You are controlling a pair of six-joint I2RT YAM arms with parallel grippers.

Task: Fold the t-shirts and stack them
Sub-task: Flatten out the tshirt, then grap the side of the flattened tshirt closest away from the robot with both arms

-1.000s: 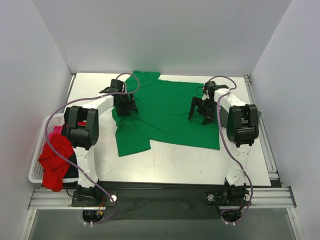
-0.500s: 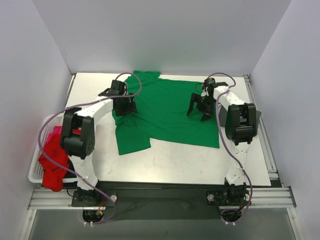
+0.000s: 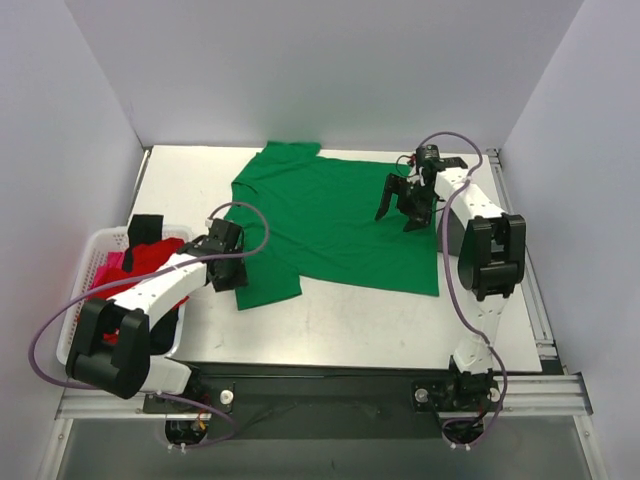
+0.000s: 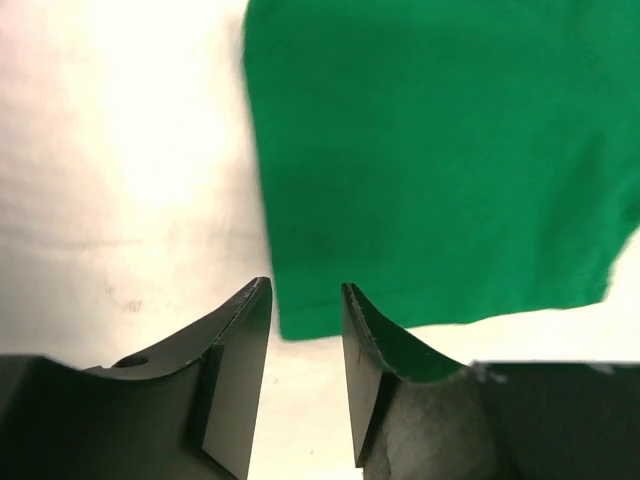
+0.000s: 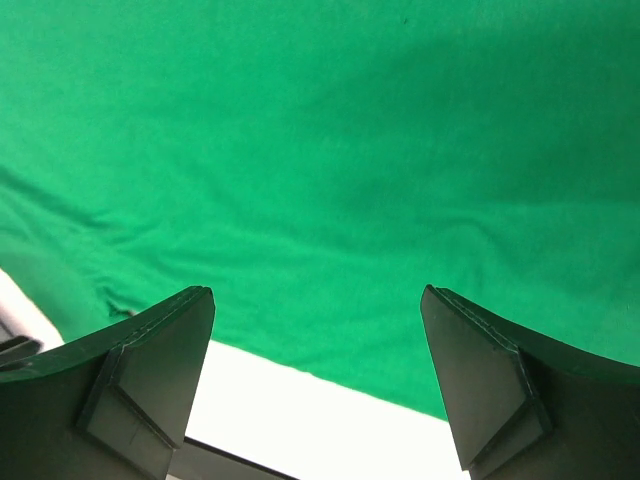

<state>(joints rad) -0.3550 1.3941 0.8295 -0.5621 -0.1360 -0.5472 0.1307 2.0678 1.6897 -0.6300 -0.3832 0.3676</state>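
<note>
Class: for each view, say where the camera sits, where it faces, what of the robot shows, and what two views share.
Top external: above and behind the bases, looking down on the table; both arms whole.
Left wrist: on the left arm, facing a corner of the green t-shirt; left gripper narrowly open.
Right wrist: on the right arm, facing the green t-shirt; right gripper wide open.
Shared: all see the green t-shirt.
</note>
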